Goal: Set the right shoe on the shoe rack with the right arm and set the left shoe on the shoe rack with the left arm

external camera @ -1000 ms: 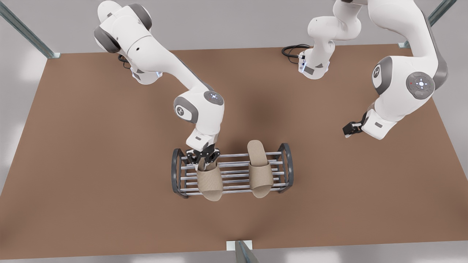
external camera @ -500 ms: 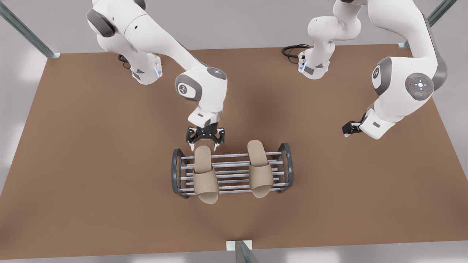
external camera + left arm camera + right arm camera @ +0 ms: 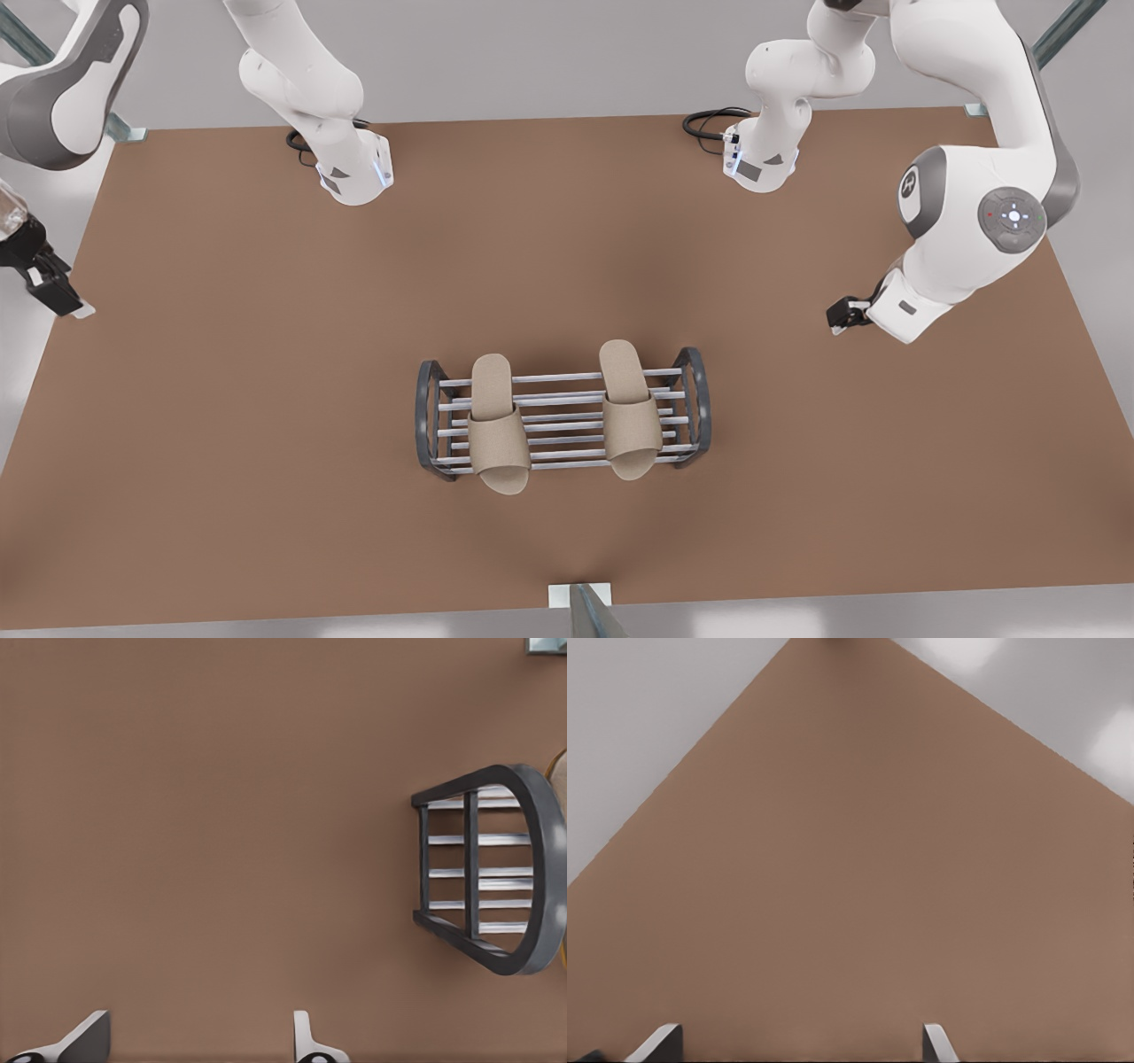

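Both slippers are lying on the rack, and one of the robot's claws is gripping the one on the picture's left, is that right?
Not quite: no claw grips a slipper. In the front view both slippers lie on the shoe rack, each free. The right gripper hangs open at the table's edge on the front view's left; the left gripper waits open on its right.
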{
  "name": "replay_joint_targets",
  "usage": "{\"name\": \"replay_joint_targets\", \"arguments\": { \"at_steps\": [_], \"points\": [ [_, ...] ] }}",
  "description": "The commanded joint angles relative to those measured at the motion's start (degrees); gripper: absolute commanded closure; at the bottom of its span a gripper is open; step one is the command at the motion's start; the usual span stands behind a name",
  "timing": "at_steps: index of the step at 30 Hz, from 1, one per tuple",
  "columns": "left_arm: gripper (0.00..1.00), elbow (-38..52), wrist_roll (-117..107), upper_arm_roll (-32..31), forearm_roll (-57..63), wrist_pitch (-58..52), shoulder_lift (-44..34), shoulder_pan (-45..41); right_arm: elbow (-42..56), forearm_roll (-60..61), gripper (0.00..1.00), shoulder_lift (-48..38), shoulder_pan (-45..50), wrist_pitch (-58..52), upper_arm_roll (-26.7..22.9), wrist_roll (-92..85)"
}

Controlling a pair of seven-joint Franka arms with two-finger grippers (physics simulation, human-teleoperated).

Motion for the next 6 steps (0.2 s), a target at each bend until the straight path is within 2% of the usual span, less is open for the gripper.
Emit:
{"name": "replay_joint_targets", "arguments": {
  "at_steps": [1, 6],
  "points": [
    [0.00, 0.03, 0.95, -0.01, -0.06, 0.01, 0.19, -0.01, 0.04, 3.11, 0.00, 1.57, 16.34, -0.96, 1.78, -21.70],
    [0.00, 0.03, 0.86, -0.01, -0.15, 1.07, 1.07, -0.01, 5.41, 2.93, 0.00, 8.25, 16.43, -0.26, 8.02, -22.40]
  ]
}}
